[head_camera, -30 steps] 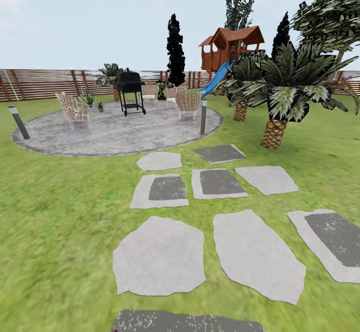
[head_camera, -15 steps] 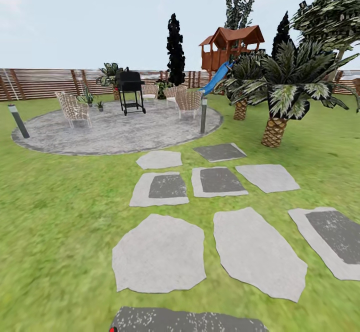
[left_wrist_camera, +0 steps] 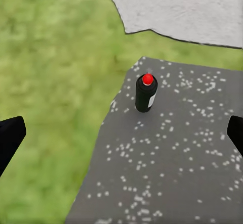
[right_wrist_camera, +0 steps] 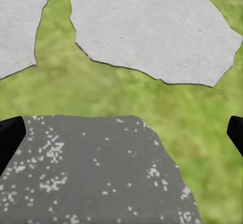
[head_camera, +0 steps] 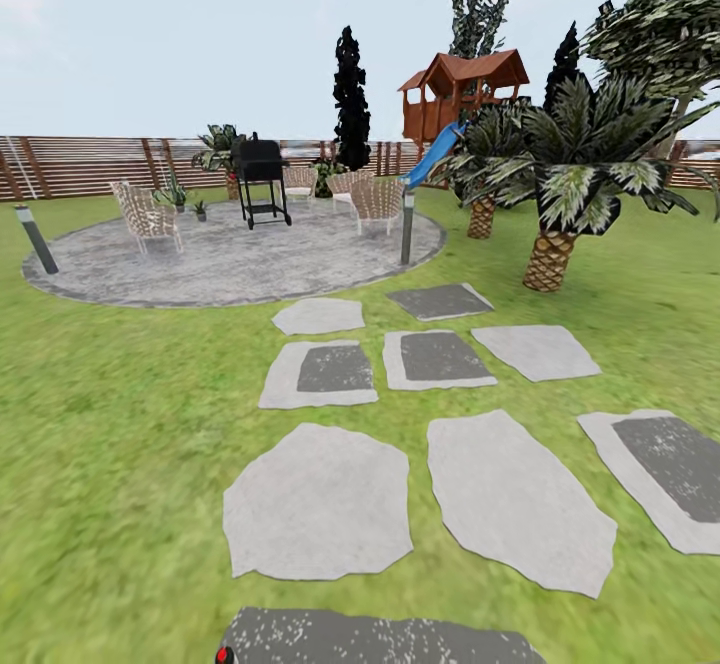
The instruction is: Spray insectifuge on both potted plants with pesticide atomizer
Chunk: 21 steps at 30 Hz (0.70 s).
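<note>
The pesticide atomizer is a slim dark bottle with a red top. It stands upright near the corner of a dark speckled stepping stone. My left gripper hangs open above that stone, short of the bottle and not touching it. In the head view the atomizer's red top peeks in at the bottom edge. My right gripper is open over the same dark stone, holding nothing. Far off on the round patio, a small potted plant stands beside a wicker chair; its detail is too small to make out.
Pale stepping stones cross the lawn toward the grey patio, which holds a black grill and wicker seats. Two bollard lamps flank the patio. Palm trees stand at right, with a slatted fence behind.
The whole head view has shifted slightly as the camera moved. The atomizer's red top now shows a little more at the bottom edge.
</note>
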Available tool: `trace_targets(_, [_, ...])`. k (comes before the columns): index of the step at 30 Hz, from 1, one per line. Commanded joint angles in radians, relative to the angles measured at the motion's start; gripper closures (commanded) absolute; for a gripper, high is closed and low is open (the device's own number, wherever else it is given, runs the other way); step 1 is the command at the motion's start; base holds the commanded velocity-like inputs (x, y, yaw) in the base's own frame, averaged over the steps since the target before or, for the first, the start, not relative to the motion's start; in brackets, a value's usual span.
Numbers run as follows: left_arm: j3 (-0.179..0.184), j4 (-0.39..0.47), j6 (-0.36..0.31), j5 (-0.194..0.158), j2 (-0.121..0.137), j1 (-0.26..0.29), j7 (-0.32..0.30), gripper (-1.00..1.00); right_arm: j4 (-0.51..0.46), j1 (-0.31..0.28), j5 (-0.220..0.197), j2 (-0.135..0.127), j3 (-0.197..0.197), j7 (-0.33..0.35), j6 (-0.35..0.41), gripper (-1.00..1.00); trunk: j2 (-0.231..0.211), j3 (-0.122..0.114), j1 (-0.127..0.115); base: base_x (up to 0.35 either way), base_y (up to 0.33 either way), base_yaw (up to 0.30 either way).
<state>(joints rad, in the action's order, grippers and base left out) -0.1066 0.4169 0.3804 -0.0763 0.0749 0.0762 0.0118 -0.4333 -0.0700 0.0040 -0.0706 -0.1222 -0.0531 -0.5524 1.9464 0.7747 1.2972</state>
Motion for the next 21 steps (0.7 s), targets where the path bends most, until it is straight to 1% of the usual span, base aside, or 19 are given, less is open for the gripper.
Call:
trace_targets(1, [0.003, -0.001, 0.003, -0.006, 0.000, 0.001, 0.000, -1.00, 0.001, -0.001, 0.001, 0.000, 0.000, -0.002, -0.003, -1.00, 0.008, 0.004, 0.004, 0.000, 0.000, 0.000])
trace_targets(9, [0.005, -0.002, -0.001, -0.001, 0.000, 0.001, -0.013, -1.00, 0.002, -0.001, 0.001, 0.000, 0.001, -0.002, -0.003, -1.00, 0.064, 0.029, 0.034, 0.000, 0.000, 0.000])
trace_targets(15, [0.008, -0.002, -0.020, 0.000, 0.000, 0.004, -0.015, -1.00, 0.002, -0.001, 0.003, -0.002, 0.000, -0.001, -0.001, -1.00, 0.106, 0.048, 0.057, 0.000, 0.000, 0.000])
trace_targets(18, [0.011, -0.002, -0.056, 0.003, -0.001, 0.025, -0.015, -1.00, 0.000, -0.001, 0.002, -0.005, 0.000, -0.001, 0.000, -1.00, 0.127, 0.057, 0.069, 0.000, 0.000, 0.000])
trace_targets(20, [0.014, 0.000, -0.124, 0.015, 0.000, 0.062, -0.015, -1.00, -0.013, -0.001, 0.001, -0.006, 0.000, 0.000, 0.000, -1.00, 0.141, 0.064, 0.077, 0.000, 0.000, 0.000])
trace_targets(21, [0.014, 0.002, -0.146, 0.021, 0.000, 0.073, -0.015, -1.00, -0.021, -0.002, 0.001, -0.007, 0.000, 0.001, 0.001, -1.00, 0.148, 0.067, 0.080, 0.000, 0.000, 0.000])
